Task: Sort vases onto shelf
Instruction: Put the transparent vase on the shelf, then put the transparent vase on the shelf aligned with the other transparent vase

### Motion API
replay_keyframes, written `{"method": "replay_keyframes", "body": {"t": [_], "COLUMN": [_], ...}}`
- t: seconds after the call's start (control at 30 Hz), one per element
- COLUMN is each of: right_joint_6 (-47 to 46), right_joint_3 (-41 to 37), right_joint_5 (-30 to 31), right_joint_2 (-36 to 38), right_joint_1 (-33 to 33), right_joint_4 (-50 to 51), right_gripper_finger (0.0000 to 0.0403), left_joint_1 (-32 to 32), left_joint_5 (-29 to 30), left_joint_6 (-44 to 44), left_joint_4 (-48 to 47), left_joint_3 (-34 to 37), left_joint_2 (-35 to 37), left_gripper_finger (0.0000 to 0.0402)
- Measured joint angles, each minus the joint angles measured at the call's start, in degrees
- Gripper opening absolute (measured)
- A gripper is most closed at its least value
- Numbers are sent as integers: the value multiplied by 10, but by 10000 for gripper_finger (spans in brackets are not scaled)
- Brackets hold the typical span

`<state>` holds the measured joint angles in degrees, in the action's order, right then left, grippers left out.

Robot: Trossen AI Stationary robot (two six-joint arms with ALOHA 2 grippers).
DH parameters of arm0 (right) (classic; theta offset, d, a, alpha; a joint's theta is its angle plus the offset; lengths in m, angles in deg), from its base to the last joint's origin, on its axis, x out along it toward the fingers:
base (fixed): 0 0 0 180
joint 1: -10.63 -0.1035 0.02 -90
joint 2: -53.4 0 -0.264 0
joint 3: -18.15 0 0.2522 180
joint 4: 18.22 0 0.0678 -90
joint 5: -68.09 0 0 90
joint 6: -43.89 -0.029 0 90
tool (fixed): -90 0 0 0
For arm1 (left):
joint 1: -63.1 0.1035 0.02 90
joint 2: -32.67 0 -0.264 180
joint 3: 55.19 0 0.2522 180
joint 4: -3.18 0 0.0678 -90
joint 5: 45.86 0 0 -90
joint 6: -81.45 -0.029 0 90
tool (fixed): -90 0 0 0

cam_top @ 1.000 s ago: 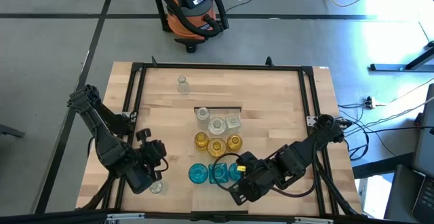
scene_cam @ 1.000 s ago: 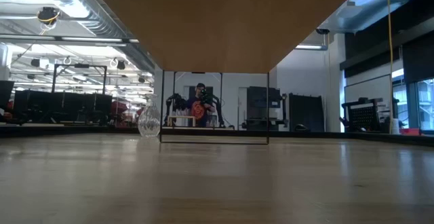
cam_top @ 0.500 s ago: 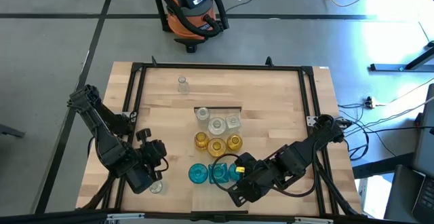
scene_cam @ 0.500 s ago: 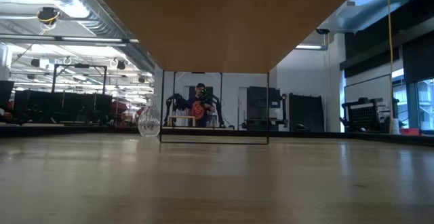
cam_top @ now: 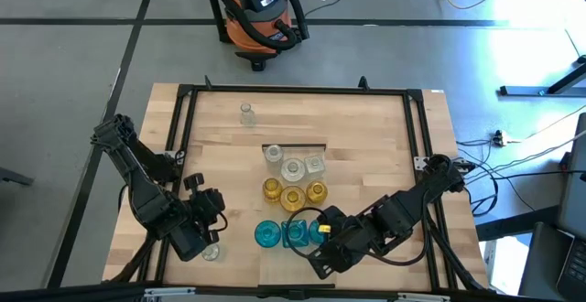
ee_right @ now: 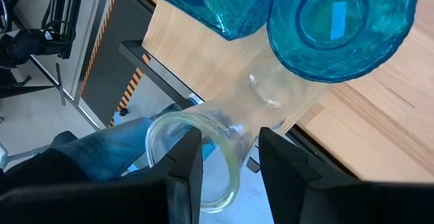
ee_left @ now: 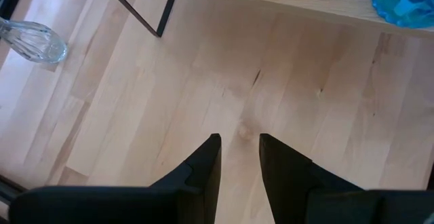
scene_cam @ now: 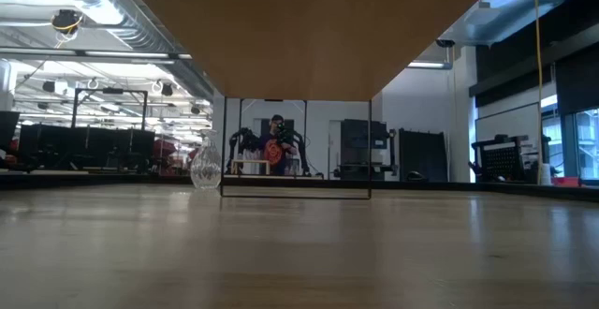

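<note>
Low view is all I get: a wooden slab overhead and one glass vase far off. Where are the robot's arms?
Observer: Both are at the table's near edge, outside your picture. The right gripper is shut on a clear vase.
Visitor: And that slab?
Observer: It is the shelf, seen from below. On top stand rows of clear ones, amber ones and teal ones.
Visitor: Is the other arm busy?
Observer: No. The left gripper is open and empty, near a loose vase on the table.
</note>
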<state>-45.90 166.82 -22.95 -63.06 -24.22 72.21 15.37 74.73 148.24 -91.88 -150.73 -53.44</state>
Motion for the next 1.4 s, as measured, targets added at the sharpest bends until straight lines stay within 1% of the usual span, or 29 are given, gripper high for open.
{"method": "replay_keyframes", "body": {"t": [0.33, 0.57, 0.73, 0.8, 0.87, 0.93, 1.03, 1.1, 1.17, 1.27, 1.4], "right_joint_6": [0, -3, -3, -3, 8, 18, 17, 18, 17, 61, 62], "right_joint_3": [0, 0, 0, 0, 0, 0, 0, 1, 0, -17, -33], "right_joint_5": [-15, 16, 22, 21, 27, 54, 113, 161, 208, 274, 312], "right_joint_2": [5, 31, 44, 51, 58, 69, 83, 85, 87, 92, 94], "right_joint_1": [0, 0, 0, 0, -5, -15, -37, -58, -82, -114, -140], "right_joint_4": [13, 15, 12, 13, 16, 27, 69, 103, 139, 135, 135], "right_gripper_finger": [108, 108, 108, 108, 108, 108, 108, 108, 108, 108, 108], "left_joint_1": [0, 0, 4, 4, -3, -20, -63, -100, -132, -159, -170], "left_joint_5": [0, 0, -1, -10, -35, -70, -121, -135, -125, -94, -46], "left_joint_6": [0, 0, 0, -2, -14, -25, -27, -26, -24, -3, 25], "left_joint_4": [1, 1, 1, 3, 3, 4, 6, 24, 50, 84, 121], "left_joint_3": [0, 0, 0, 0, 0, 0, 0, 0, 0, 0, 0], "left_joint_2": [0, 0, 0, 0, 0, 0, 0, 0, 0, 0, 0], "left_gripper_finger": [94, 94, 94, 94, 94, 94, 94, 94, 94, 94, 94]}}
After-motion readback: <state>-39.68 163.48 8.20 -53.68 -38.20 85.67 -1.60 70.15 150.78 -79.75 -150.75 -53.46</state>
